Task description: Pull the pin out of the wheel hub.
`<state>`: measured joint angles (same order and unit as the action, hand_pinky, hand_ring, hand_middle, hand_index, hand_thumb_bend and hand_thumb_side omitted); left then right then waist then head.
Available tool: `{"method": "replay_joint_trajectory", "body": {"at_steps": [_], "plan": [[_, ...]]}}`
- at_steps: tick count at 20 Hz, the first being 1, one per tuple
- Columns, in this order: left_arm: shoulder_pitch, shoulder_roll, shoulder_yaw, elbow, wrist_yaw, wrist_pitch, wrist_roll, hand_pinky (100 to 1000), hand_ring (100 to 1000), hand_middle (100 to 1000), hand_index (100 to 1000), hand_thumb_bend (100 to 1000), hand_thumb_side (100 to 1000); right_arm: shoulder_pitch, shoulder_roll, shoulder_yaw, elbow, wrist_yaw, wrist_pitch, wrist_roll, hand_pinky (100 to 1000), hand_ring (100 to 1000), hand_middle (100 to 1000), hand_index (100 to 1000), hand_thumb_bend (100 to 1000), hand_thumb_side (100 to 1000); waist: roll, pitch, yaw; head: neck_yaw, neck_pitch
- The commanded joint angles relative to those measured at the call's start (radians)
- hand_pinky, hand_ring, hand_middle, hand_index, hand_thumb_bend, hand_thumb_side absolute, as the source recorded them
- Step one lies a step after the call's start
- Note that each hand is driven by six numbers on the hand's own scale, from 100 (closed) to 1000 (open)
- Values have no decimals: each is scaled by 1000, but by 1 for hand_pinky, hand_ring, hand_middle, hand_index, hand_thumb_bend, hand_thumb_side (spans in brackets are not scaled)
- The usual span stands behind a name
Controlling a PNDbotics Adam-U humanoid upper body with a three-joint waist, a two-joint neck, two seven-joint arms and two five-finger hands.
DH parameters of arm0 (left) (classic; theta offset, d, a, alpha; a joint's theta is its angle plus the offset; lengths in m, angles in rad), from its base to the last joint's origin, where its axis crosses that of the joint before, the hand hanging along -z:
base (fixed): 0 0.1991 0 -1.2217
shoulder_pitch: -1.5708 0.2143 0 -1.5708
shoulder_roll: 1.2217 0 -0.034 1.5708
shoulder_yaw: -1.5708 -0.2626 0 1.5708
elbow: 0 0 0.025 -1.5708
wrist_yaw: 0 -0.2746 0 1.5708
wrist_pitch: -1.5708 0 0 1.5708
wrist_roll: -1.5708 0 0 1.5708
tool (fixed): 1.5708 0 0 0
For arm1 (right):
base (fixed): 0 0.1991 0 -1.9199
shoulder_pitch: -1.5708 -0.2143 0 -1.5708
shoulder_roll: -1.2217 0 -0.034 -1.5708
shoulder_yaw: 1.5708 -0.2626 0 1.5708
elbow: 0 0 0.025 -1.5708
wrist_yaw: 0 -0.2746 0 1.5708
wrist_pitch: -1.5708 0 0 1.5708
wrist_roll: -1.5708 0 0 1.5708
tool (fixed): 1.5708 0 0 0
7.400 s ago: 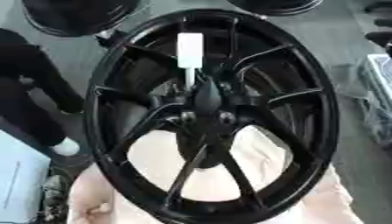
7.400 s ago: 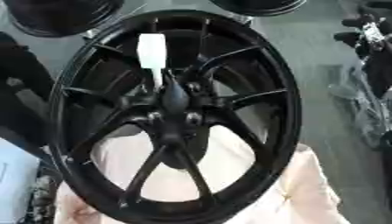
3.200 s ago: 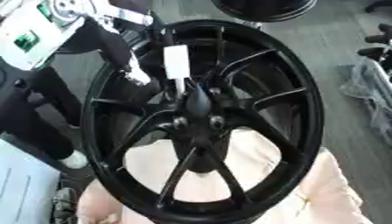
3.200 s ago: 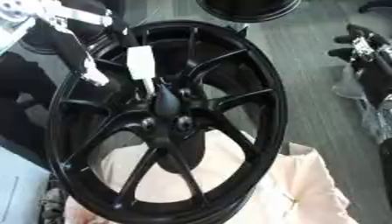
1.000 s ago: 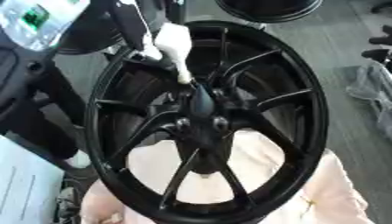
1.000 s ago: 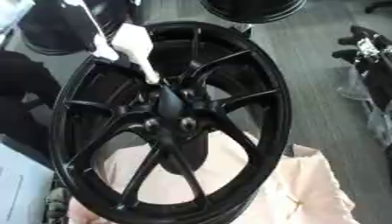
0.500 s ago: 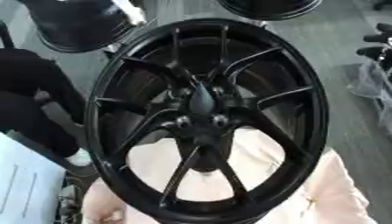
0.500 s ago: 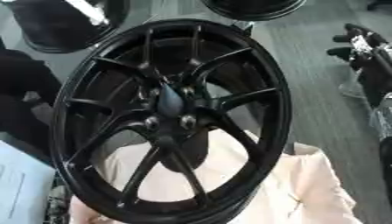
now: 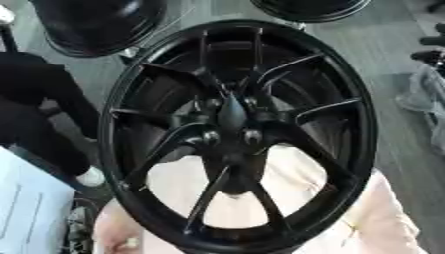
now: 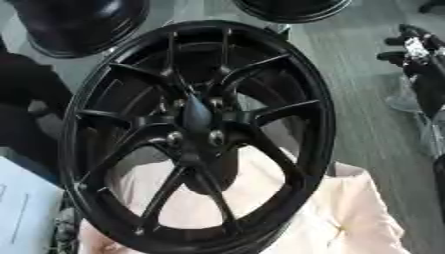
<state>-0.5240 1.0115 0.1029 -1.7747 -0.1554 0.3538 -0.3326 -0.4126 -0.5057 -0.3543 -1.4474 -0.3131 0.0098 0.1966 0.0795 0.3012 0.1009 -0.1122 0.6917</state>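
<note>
Wide gaps are left between the thin spokes of the black alloy wheel (image 9: 236, 134); pale pink cloth (image 9: 382, 218) is seen through the lower gaps.

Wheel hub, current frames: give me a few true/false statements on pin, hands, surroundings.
1. A white-tagged pin sticks out of the wheel hub. False: no pin or white tag shows on the hub.
2. Neither robot hand is in view. False: a black one shows at the right edge.
3. The wheel is black with spokes running from the hub to the rim. True.
4. The wheel rests on a blue cloth. False: the pale pink cloth lies under and behind its lower part.
5. Other dark wheels sit beyond the top edge of this one. True.
</note>
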Motion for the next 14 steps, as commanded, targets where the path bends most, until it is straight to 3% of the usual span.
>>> {"method": "replay_joint_trajectory", "body": {"at_steps": [1, 3, 5, 6, 7, 8, 9, 10, 14], "plan": [[76, 8, 73, 0, 32, -1, 57, 818, 747, 571, 386, 100, 100, -7, -38, -16, -21, -10, -3, -9, 946, 688, 725, 877, 100, 520, -5, -13, 4, -1, -14], [136, -18, 90, 23, 40, -14, 68, 826, 762, 595, 452, 100, 100, -6, -39, -16, -20, -11, -4, -11, 946, 688, 725, 878, 100, 521, -8, -14, 6, -2, -16], [170, -44, 99, 49, 57, -25, 60, 842, 802, 662, 730, 100, 100, -5, -38, -16, -19, -12, -5, -11, 946, 688, 726, 878, 100, 521, -11, -14, 8, -4, -20], [181, -52, 102, 61, 61, -33, 48, 866, 833, 712, 900, 148, 100, -5, -38, -15, -18, -12, -6, -11, 946, 688, 726, 878, 100, 520, -12, -14, 9, -4, -21], [190, -58, 105, 72, 57, -46, 33, 872, 844, 733, 933, 193, 255, -4, -38, -15, -17, -12, -7, -11, 946, 688, 726, 878, 100, 520, -13, -14, 10, -4, -22], [195, -61, 109, 83, 46, -58, 20, 884, 865, 767, 987, 286, 563, -4, -38, -15, -17, -12, -7, -11, 946, 688, 726, 878, 100, 521, -13, -14, 11, -3, -21], [199, -63, 112, 94, 26, -69, 13, 887, 869, 774, 996, 316, 672, -3, -38, -15, -16, -11, -7, -11, 946, 688, 726, 877, 100, 521, -14, -15, 12, -2, -19], [201, -63, 114, 103, 5, -77, 10, 888, 871, 778, 993, 327, 756, -2, -38, -15, -15, -11, -7, -11, 946, 688, 725, 877, 100, 521, -14, -15, 12, -1, -17], [199, -69, 115, 122, -29, -95, 6, 884, 873, 783, 978, 252, 832, -3, -38, -15, -15, -12, -8, -10, 946, 689, 726, 878, 100, 521, -14, -14, 8, 1, -13]]}}
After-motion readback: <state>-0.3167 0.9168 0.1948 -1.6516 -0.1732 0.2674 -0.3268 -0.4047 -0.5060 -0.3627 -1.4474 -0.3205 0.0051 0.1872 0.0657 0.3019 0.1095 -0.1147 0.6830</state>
